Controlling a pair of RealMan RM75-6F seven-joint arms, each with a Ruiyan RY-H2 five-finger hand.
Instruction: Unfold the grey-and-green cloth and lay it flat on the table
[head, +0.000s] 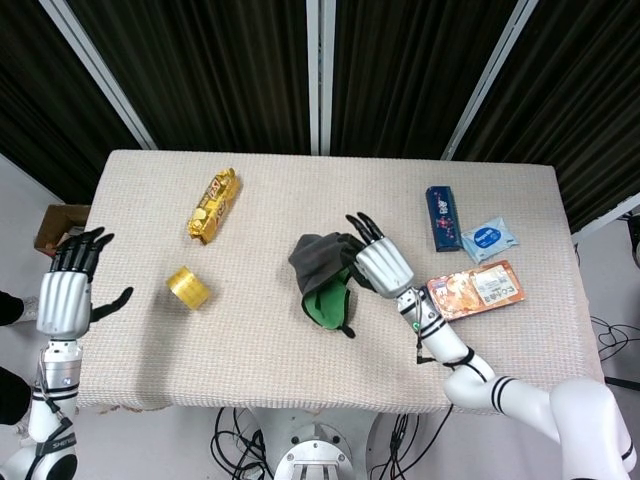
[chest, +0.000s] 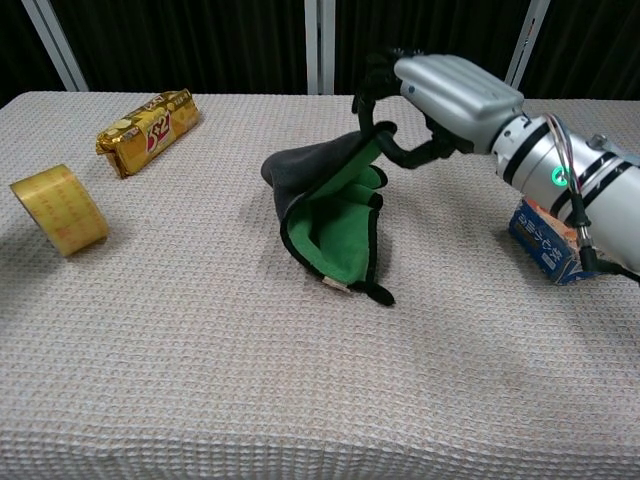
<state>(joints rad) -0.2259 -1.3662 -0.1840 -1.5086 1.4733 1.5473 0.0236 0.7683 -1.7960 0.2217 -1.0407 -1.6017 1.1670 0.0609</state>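
The grey-and-green cloth (head: 322, 275) (chest: 330, 215) lies folded near the table's middle, grey outside, green lining showing. My right hand (head: 373, 264) (chest: 440, 95) pinches its upper right edge and holds that edge lifted off the table, so the green inside gapes open. The cloth's lower end with a small white tag still rests on the table. My left hand (head: 66, 296) hovers open past the table's left edge, far from the cloth; the chest view does not show it.
A yellow tape roll (head: 188, 288) (chest: 59, 208) and a gold snack bar (head: 212, 206) (chest: 148, 117) lie left of the cloth. On the right are a blue box (head: 441, 217), a tissue pack (head: 489, 240) and an orange packet (head: 477, 289).
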